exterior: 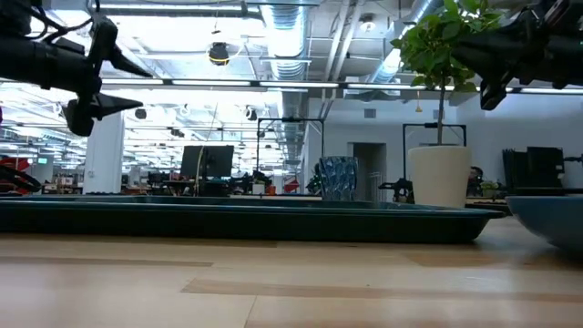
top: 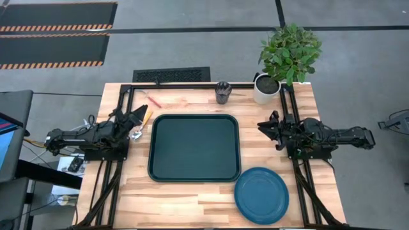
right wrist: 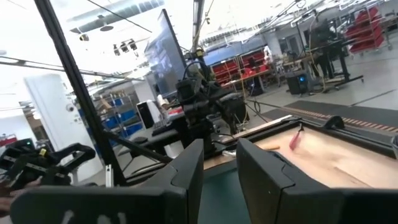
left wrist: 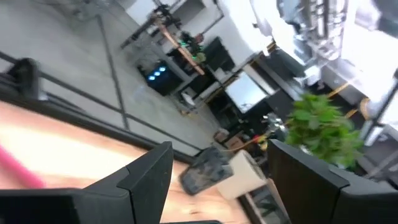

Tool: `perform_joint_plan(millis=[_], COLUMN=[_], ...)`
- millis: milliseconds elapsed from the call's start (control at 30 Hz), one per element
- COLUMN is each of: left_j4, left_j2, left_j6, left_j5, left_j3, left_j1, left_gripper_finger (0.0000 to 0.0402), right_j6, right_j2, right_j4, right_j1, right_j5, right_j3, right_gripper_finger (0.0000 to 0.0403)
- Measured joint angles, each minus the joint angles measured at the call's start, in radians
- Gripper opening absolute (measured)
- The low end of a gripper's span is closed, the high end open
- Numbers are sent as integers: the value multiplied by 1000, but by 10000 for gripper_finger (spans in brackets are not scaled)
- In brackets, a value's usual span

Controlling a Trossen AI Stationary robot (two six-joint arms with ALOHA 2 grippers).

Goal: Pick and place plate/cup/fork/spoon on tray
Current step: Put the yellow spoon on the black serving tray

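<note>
Big dark green rectangular tray (top: 193, 147) sits bare; left gripper (top: 142, 117) hangs spread wide and holding nothing, right gripper (top: 264, 127) partly spread, also holding nothing, either side of it.

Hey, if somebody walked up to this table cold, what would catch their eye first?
Probably the big dark green tray, lying empty in the middle of the wooden table. Next, the blue plate sits off the tray's near right corner, and a leafy plant in a white pot stands at the far right corner. The left pincer and right pincer hang raised on either side of the tray, holding nothing.
</note>
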Motion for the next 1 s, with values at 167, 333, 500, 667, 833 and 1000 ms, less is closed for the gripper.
perform_joint_plan(millis=[167, 333, 500, 667, 833, 1000], left_j4=[-36, -84, -115, 5, 276, 56], left_j2=[0, 0, 0, 1, 11, 98], left_j6=[-44, -109, -194, -193, -11, 62], left_j5=[39, 61, 63, 192, 380, 356], left_j3=[0, 0, 0, 0, 8, 175], left_j1=[0, 0, 0, 0, 0, 0], left_gripper_finger=[249, 249, 249, 249, 249, 249], right_j6=[1, 1, 1, 1, -2, -2], right_j2=[0, 0, 0, 0, 0, 0], right_j4=[-5, -6, -9, -9, -9, -7], right_j1=[21, 31, 30, 30, 30, 30], right_j5=[-2, -3, -3, -3, 0, 0], right_j3=[0, 1, 2, 2, 2, 2], right_gripper_finger=[123, 123, 123, 123, 123, 123])
